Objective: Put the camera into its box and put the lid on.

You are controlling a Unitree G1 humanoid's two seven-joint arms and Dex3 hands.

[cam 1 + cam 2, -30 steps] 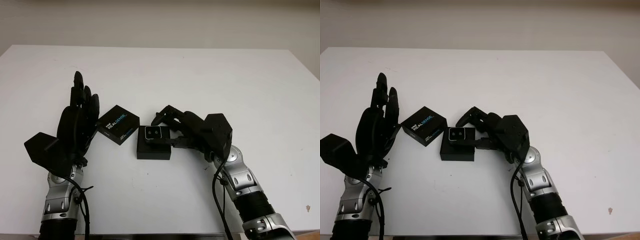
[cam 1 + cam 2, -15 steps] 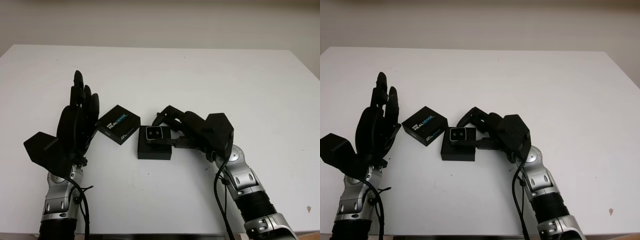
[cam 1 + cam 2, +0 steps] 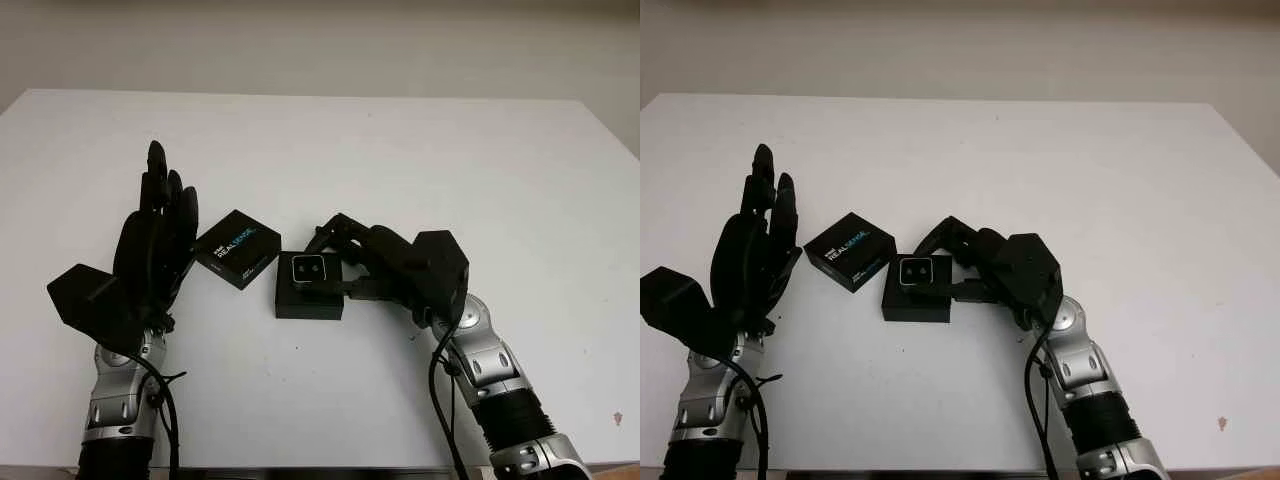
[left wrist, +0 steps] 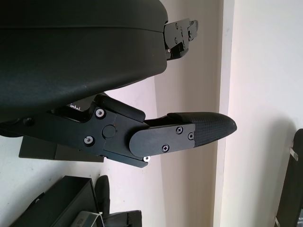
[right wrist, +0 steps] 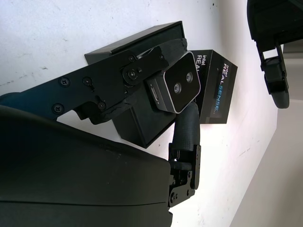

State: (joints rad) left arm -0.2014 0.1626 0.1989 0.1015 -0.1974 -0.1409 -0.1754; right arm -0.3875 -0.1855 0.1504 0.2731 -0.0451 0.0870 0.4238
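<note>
Right wrist view tells the story best: the right hand (image 5: 165, 101) has its black fingers closed around the small silver-rimmed camera with two dark lenses (image 5: 177, 89), holding it just over the open, flat black box base (image 5: 142, 125). From the head cameras I see the same thing on the white table (image 3: 420, 160): the camera sits at the far edge of the box base, pinched between the fingers, and I can't tell whether it is already seated in the recess or poised just above it.

The black square lid printed with white and blue lettering (image 3: 237, 248) lies on the table just beside the box, towards the left hand (image 3: 155, 245). That hand stands upright near the lid, open and holding nothing; whether it touches the lid I cannot say.

To my eye the job is roughly at its midpoint. The camera has been brought to its box but not yet let go, and the lid is untouched. Left to do: settle the camera in, free the fingers, then fetch the lid and press it squarely onto the base.
</note>
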